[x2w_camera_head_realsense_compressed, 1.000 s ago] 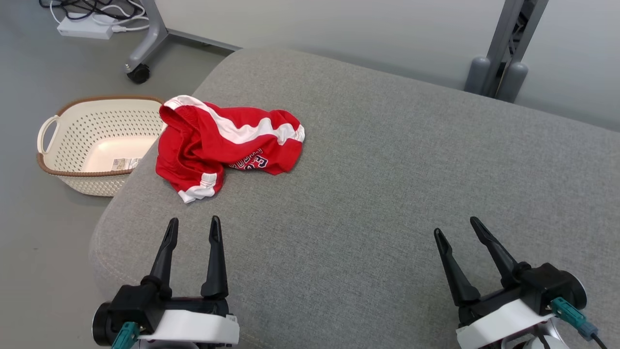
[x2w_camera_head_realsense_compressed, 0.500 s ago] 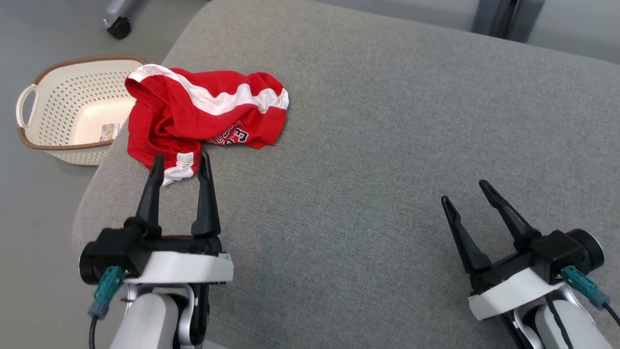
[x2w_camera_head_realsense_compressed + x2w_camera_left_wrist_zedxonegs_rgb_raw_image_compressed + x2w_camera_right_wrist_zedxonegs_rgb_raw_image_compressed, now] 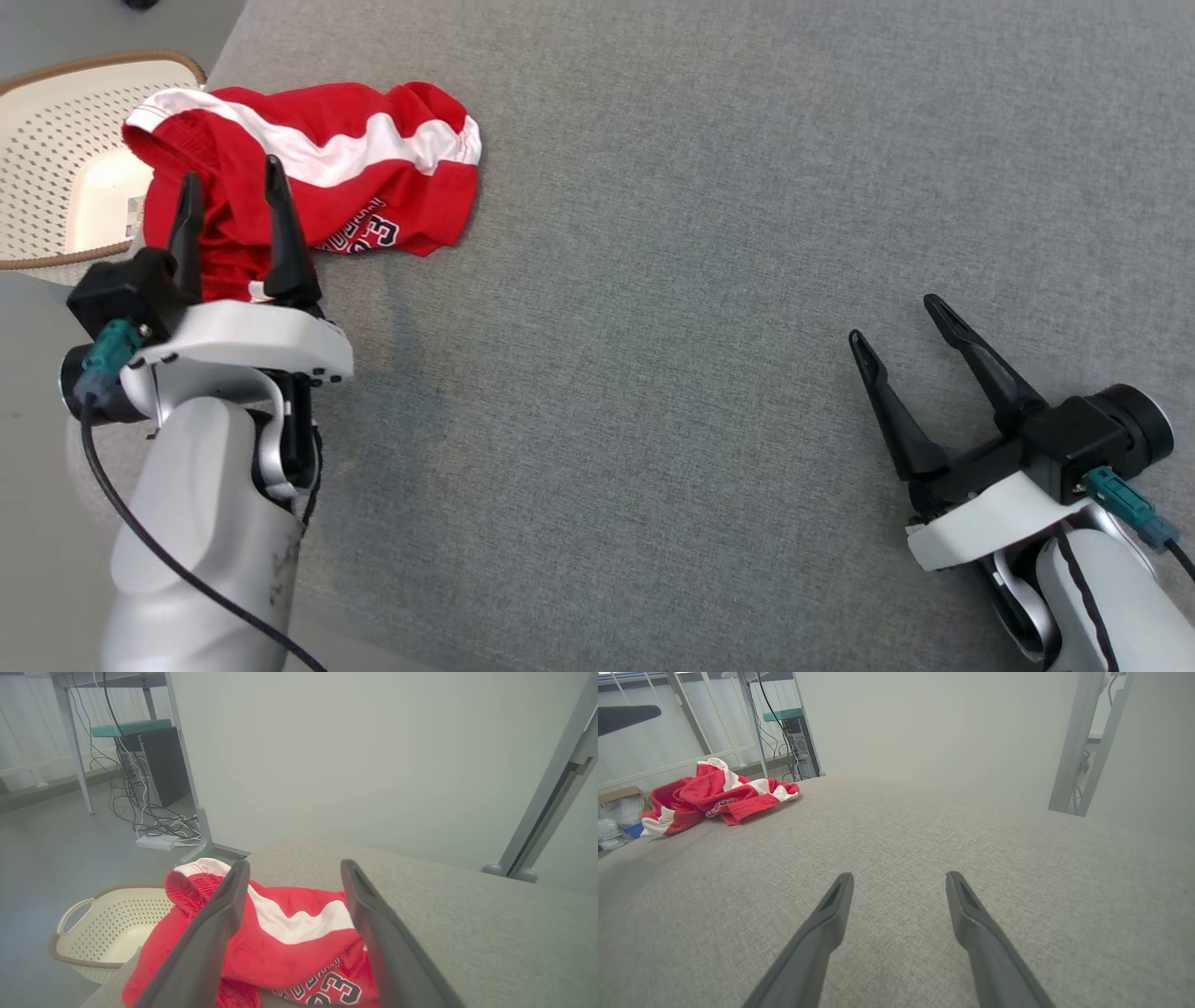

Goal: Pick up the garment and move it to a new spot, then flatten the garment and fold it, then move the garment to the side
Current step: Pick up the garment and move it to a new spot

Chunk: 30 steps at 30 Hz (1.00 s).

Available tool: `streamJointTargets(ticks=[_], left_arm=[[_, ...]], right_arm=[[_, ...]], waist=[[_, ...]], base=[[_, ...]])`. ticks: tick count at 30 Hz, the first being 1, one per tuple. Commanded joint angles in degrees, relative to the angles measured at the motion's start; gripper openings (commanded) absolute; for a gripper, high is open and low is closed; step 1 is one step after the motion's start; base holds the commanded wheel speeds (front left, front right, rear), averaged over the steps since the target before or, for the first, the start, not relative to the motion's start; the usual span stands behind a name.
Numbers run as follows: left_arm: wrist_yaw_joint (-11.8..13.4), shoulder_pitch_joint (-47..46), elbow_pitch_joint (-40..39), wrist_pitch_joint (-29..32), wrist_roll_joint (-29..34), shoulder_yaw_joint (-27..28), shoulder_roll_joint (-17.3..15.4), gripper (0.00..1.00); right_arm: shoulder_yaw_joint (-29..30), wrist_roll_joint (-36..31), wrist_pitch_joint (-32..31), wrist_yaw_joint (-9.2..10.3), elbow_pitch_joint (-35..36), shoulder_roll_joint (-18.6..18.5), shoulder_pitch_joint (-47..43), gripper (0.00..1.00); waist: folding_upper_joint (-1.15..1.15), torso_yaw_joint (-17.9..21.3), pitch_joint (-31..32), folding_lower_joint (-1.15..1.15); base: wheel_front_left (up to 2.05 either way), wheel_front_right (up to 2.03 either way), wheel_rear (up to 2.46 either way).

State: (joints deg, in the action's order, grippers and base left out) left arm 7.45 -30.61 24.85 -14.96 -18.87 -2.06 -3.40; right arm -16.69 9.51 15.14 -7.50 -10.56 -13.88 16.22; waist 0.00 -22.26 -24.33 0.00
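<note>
The garment (image 3: pixel 373 177) is a crumpled red piece with white stripes and dark printed lettering, lying at the far-left part of the grey cushion (image 3: pixel 700 280). My left gripper (image 3: pixel 231 177) hangs open over the garment's left part, fingers spread with cloth showing between them. The left wrist view shows the garment (image 3: pixel 289 942) close below the left gripper (image 3: pixel 292 870), not clamped. My right gripper (image 3: pixel 893 319) stands open over bare cushion at the lower right, far from the garment (image 3: pixel 714 795), and its right wrist view shows the right gripper (image 3: pixel 899 876) empty.
A cream perforated basket (image 3: pixel 56 159) with a brown rim stands on the floor just left of the cushion's corner, also seen as the basket (image 3: pixel 98 924) below the cloth. Metal frame legs (image 3: pixel 1083 742) and cables (image 3: pixel 154 826) stand beyond the cushion.
The head camera has tilted down and shifted. My left gripper has reached forward from bare cushion to over the garment's left part. The right gripper keeps its open pose.
</note>
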Motion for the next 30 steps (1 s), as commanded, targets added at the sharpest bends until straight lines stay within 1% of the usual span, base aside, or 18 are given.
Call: streamJointTargets(ticks=[1,5,8,12,15,17,18,21,23,27,30], left_arm=[[-0.1,-3.0,3.8,0.6,-0.9,0.9,-1.1,1.0],[-0.5,-9.9,14.0,5.3,-1.6,1.4,-3.5,1.0],[-1.1,-14.7,19.9,8.9,-2.4,1.7,-5.3,1.0],[-3.4,-19.8,26.8,15.3,-4.0,1.5,-6.2,1.0],[-5.0,-23.1,30.9,19.7,-4.8,1.1,-6.9,1.0],[-6.6,-24.7,33.6,23.3,-5.8,1.0,-7.1,1.0],[-6.6,-24.7,33.6,23.3,-5.8,1.0,-7.1,1.0],[-9.3,-27.0,37.5,28.9,-8.4,2.1,-7.2,1.0],[-10.4,-27.9,39.7,31.5,-9.4,2.4,-7.7,1.0],[-11.8,-28.3,43.0,34.2,-10.7,2.7,-8.0,1.0],[-12.1,-27.8,44.8,34.9,-10.9,2.3,-8.3,1.0]], right_arm=[[0.4,-0.8,0.0,0.02,-0.2,-0.5,0.6,1.0],[1.3,-1.3,0.0,0.02,-0.6,-0.3,0.9,1.0],[1.7,-1.9,0.0,0.03,-1.1,-0.1,1.0,1.0],[2.3,-2.2,-0.1,0.04,-2.4,0.3,1.2,1.0],[2.3,-2.5,-0.1,0.04,-3.0,0.7,1.9,1.0],[2.1,-2.8,-0.1,0.04,-3.2,1.0,2.3,1.0],[2.1,-2.8,-0.1,0.04,-3.2,1.0,2.3,1.0],[1.9,-3.0,-0.1,0.04,-3.5,1.2,3.1,1.0],[2.1,-2.8,-0.2,0.04,-4.3,1.6,3.5,1.0],[2.3,-3.1,-0.2,0.09,-5.0,1.9,4.4,1.0],[2.5,-3.1,-0.3,0.11,-5.0,2.0,4.7,1.0]], waist=[[0.0,1.1,-1.2,0.0],[0.0,2.1,-2.6,0.0],[0.0,2.5,-3.6,0.0],[0.0,2.7,-4.4,0.0],[0.0,2.9,-4.9,0.0],[0.0,3.0,-5.3,0.0],[0.0,3.0,-5.3,0.0],[0.0,3.3,-5.8,0.0],[0.0,3.8,-6.1,0.0],[0.0,4.8,-6.5,0.0],[0.0,5.7,-6.7,0.0]], base=[[0.0,0.0,0.0],[0.0,0.0,0.0],[0.0,0.0,0.0],[0.0,0.0,0.0],[0.0,0.0,0.0],[0.0,0.0,0.0],[0.0,0.0,0.0],[0.0,0.0,0.0],[0.0,0.0,0.0],[0.0,0.0,0.0],[0.0,0.0,0.0]])
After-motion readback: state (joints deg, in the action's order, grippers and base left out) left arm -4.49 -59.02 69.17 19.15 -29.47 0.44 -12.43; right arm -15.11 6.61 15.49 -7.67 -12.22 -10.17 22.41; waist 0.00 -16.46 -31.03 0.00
